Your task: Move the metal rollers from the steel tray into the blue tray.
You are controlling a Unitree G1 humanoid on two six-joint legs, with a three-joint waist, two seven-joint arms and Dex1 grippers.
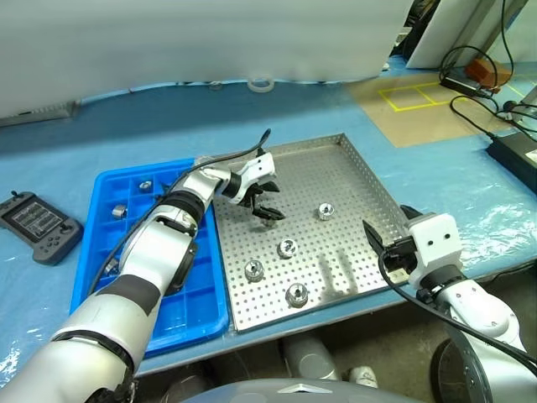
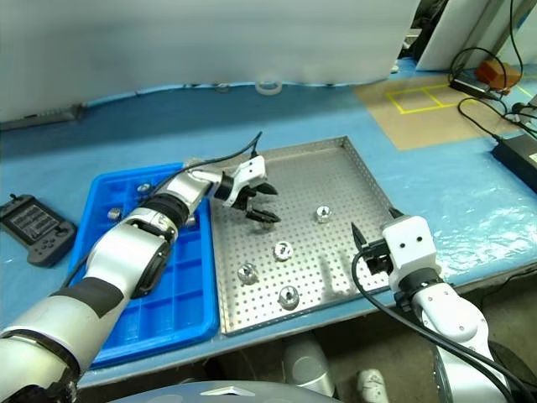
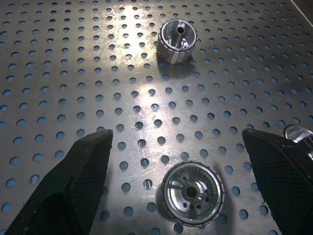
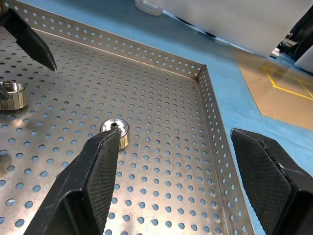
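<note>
Left-eye view: my left end effector (image 1: 265, 201) hangs over the large flat silver steel tray with its hole-dotted floor and low rim (image 1: 352, 164), near the tray's 11 o'clock corner, its two black fingers spread wide and holding nothing. My right end effector (image 1: 382, 241) sits at the tray's 3 o'clock edge, jaws well apart and empty.

Five small shiny silver-grey metal rollers (image 1: 288, 247) lie loose on the steel tray: one toward 2 o'clock (image 1: 325, 211), one near the centre, one at 7 o'clock (image 1: 253, 269), one at 6 o'clock (image 1: 296, 294) and one under my left fingers. Each is short and round, ribbed around its side like a knurled nut, with a polished dished face and a small centre hole. In my left wrist view one roller (image 3: 192, 192) sits between my open fingers (image 3: 80, 171), apart from both, and another (image 3: 177, 40) lies further out.

Beside the steel tray at 9 o'clock is the bright blue plastic tray of square compartments (image 1: 101, 180); two compartments near its far end each hold a small silvery piece (image 1: 144, 185). A black handheld remote (image 1: 38, 224) rests on the blue-covered worktop (image 1: 168, 117).
</note>
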